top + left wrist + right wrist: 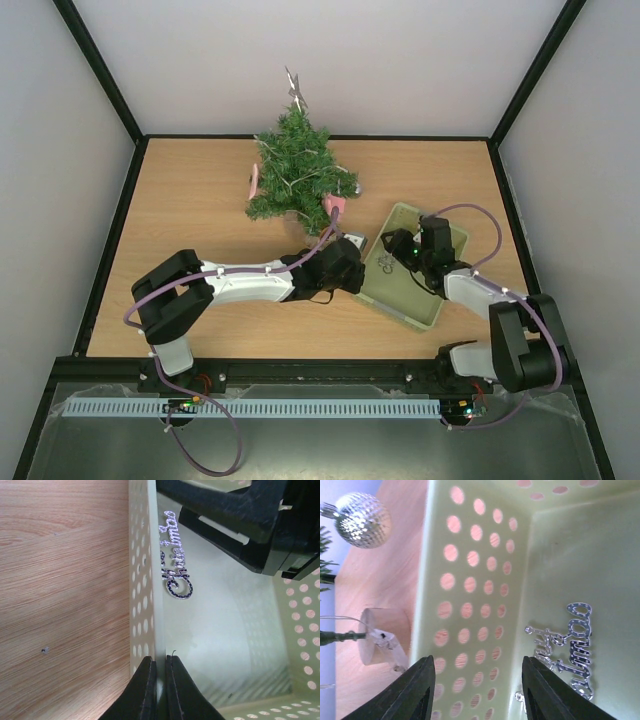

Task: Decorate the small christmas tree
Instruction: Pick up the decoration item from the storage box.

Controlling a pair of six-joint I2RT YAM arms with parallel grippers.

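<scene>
One piece of writing shows: a silver glitter ornament (175, 555) shaped as a cursive word lies flat on the floor of the pale green basket (400, 295), close to its left wall. The letters look like "Christmas", but I cannot read each of them with certainty.

The left gripper (160, 661) is closed tight on the top edge of the basket's left wall. One black finger (145, 690) is on the outer side, over the wooden table (190, 200). The other finger is on the inner side, and the thin wall with round holes passes between them.

The right gripper (480, 690) is over the inside of the basket. Its fingers (422, 690) stand apart at a medium width and hold nothing. In its own view the perforated wall and a part of the floor show between them, and the glitter word lies on the floor just beside one finger. I cannot tell if they touch.

The small christmas tree (298, 165) stands on the table at the far middle, left of the basket and farther away, outside of it. No finger of either gripper touches it. Its pale round base (382, 637) sits just beside the outer side of the basket wall. It is near the right gripper's fingers, but the wall is between them. A silver mirror ball (362, 520) hangs at the branches, a silver star (296, 90) is on the top, and a pink ornament (254, 180) hangs on the left side.
</scene>
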